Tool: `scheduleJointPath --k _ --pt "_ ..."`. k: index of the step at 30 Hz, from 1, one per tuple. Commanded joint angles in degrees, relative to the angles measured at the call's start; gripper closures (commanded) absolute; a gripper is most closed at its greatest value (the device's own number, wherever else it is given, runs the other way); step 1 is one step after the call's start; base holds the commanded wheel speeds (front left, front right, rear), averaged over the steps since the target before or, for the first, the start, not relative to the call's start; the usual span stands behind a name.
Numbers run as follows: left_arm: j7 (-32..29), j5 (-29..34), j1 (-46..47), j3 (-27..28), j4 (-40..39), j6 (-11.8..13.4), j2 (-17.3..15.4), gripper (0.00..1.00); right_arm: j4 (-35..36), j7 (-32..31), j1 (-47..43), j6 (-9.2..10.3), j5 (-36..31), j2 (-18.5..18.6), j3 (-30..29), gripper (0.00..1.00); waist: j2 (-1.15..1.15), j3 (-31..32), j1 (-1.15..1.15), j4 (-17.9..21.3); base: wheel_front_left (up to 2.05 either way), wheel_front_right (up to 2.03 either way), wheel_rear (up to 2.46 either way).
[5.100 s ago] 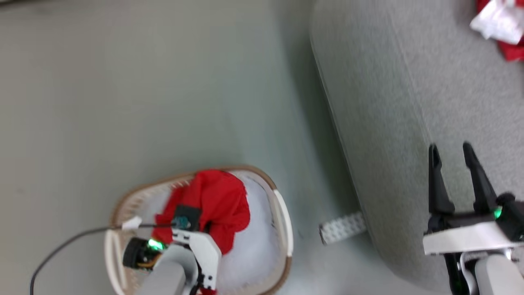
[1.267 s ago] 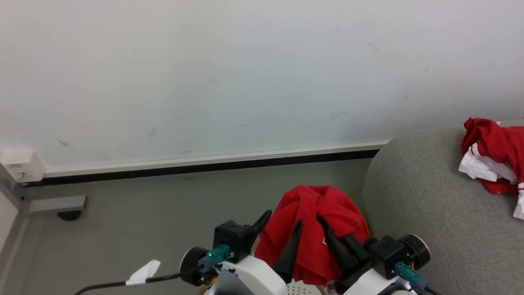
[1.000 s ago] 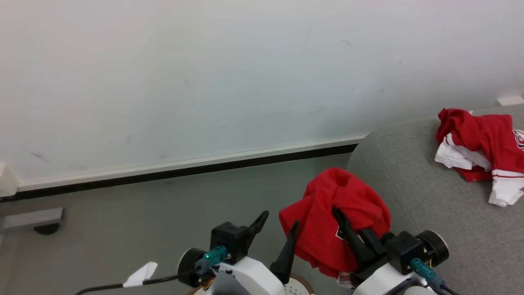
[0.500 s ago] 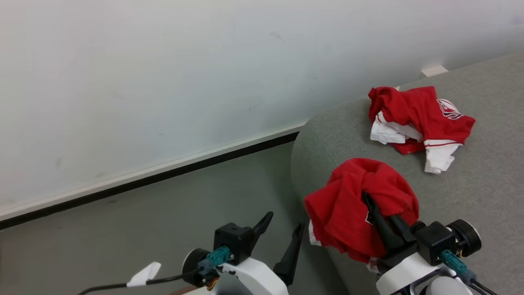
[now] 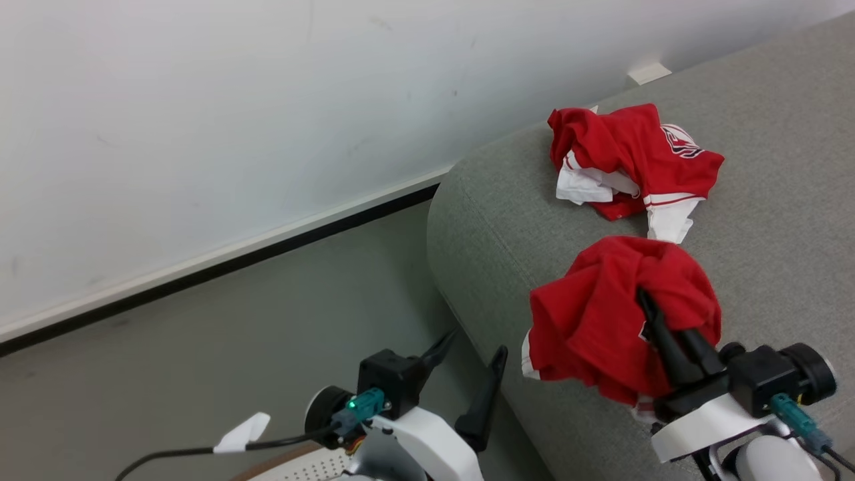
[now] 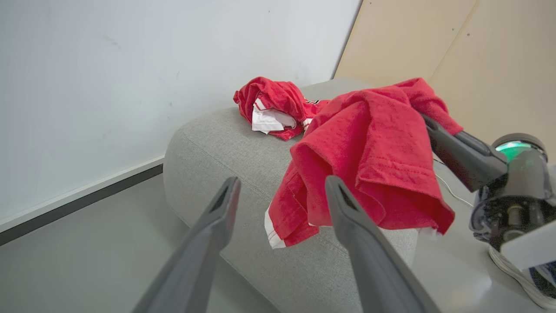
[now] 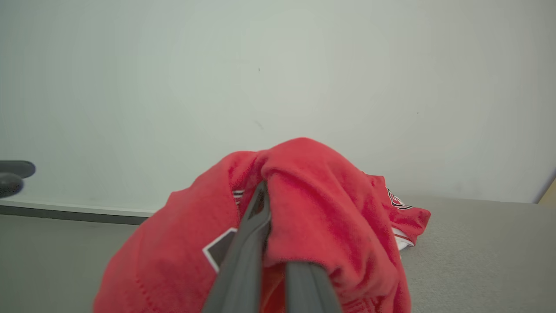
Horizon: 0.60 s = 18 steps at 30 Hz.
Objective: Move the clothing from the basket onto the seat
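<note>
The right gripper [image 5: 644,300] is clamped tight on a bunched red garment [image 5: 594,327], its fingers buried in the folds. A second ago that bundle hung beside the seat's rounded end, over the floor [image 5: 267,321]. Now it hangs above the grey seat [image 5: 775,254] itself, near the striped garment [image 5: 628,153] already lying there. I can't tell whether its hem brushes the cushion. The left gripper [image 5: 477,342] stands wide apart and empty, near the basket [image 5: 314,464]. To my eye the carry is nearly done, and what remains is lowering and letting go.
</note>
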<state>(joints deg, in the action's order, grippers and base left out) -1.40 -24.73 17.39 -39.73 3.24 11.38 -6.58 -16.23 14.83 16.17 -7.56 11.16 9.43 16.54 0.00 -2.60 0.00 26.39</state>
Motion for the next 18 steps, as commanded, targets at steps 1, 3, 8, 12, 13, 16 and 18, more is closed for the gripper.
scheduleJointPath --k 1,3,8,12,13,16,18 --pt "-0.39 1.15 1.27 -0.44 -0.31 -0.30 -0.49 0.00 0.94 0.11 0.95 0.15 0.38 1.13 -1.65 1.00 0.00 -2.15 0.00 -0.25 0.00 0.00 0.00" --pt "-1.26 1.63 2.60 -0.89 -0.80 -0.75 -0.84 0.00 1.78 0.10 2.54 0.14 -0.02 1.59 -3.27 1.00 0.00 -4.73 0.00 -0.91 0.00 0.00 0.00" --pt "-4.04 3.39 7.21 -1.56 -2.28 -1.81 -2.24 0.00 4.03 0.15 8.85 0.15 -0.48 3.80 -9.07 1.00 0.00 -12.97 0.00 -2.93 0.00 0.00 0.00" --pt "-6.20 5.35 11.58 -1.88 -3.40 -2.84 -3.42 0.00 4.59 -0.54 16.32 0.15 -0.40 7.19 -14.85 1.00 0.00 -19.78 0.00 -4.93 0.00 0.00 0.00" --pt "-6.65 5.58 12.58 -1.97 -3.75 -3.00 -3.51 0.00 4.43 -0.85 18.29 0.14 -0.60 8.52 -15.85 1.00 0.00 -21.45 0.00 -5.45 0.00 0.00 0.00" --pt "-7.75 6.50 15.78 -2.11 -4.62 -3.70 -3.83 0.00 2.95 -2.25 24.85 0.15 0.46 12.51 -18.94 1.00 0.00 -26.36 0.00 -6.85 0.00 0.00 0.00" --pt "-8.45 7.21 17.67 -2.11 -4.98 -4.05 -3.99 0.00 0.41 -3.24 29.14 0.15 1.91 14.54 -21.29 1.00 0.00 -29.33 0.00 -7.72 0.00 0.00 0.00"
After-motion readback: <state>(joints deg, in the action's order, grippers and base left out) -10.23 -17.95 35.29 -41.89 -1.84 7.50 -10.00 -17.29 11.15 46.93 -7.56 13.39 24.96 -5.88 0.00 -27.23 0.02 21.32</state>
